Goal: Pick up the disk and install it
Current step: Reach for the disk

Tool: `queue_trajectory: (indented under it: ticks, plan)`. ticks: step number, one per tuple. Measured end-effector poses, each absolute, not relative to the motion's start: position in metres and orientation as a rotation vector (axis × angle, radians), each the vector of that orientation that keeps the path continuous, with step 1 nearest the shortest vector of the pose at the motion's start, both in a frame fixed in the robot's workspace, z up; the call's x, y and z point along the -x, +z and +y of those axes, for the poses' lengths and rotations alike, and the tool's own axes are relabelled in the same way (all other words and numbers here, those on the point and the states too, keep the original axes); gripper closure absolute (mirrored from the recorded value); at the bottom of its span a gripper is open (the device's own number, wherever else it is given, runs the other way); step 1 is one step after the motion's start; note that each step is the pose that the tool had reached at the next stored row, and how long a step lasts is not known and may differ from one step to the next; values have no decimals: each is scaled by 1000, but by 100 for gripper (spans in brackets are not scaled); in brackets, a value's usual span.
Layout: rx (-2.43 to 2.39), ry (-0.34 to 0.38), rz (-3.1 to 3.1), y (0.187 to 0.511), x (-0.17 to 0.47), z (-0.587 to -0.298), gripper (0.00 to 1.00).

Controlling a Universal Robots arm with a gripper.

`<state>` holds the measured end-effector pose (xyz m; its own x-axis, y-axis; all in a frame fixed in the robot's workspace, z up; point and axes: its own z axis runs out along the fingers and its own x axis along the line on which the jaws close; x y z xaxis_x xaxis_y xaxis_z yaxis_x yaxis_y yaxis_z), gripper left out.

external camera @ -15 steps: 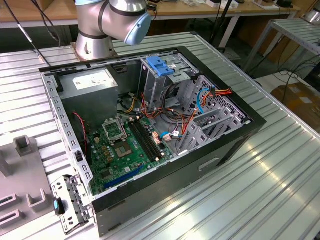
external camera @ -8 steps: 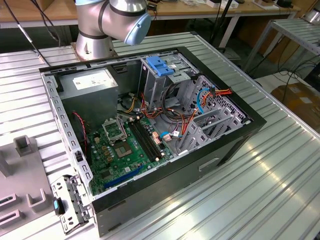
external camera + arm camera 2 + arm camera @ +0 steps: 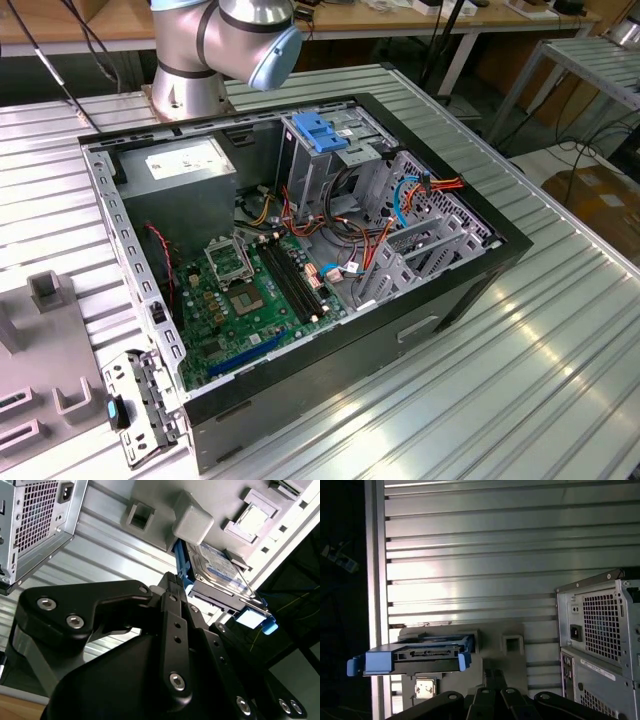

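Ribbed metal table (image 3: 520, 400) in a workshop, wooden benches (image 3: 400, 18) behind. On it a grey fixture plate (image 3: 225, 500); just beside the plate, an open computer case (image 3: 300, 250). On the plate, raised on its holders: the disk (image 3: 220, 565), label showing, blue rails along its sides. Over the plate, the gripper (image 3: 170, 579), fingers (image 3: 174, 615) drawn together on nothing, tips near the disk's rail; touching or not, unclear.

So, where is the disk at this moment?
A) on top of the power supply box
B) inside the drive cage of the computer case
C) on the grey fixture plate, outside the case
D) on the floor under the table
C: in the first wrist view the disk sits on the grey fixture plate, which lies on the ribbed table, apart from the computer case.
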<state>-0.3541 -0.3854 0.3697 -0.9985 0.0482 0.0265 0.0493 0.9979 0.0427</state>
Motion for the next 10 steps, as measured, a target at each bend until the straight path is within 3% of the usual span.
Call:
queue_trajectory:
  ticks: [10]
  plan:
    - [36,-67,-3115,369,365,-385,89]
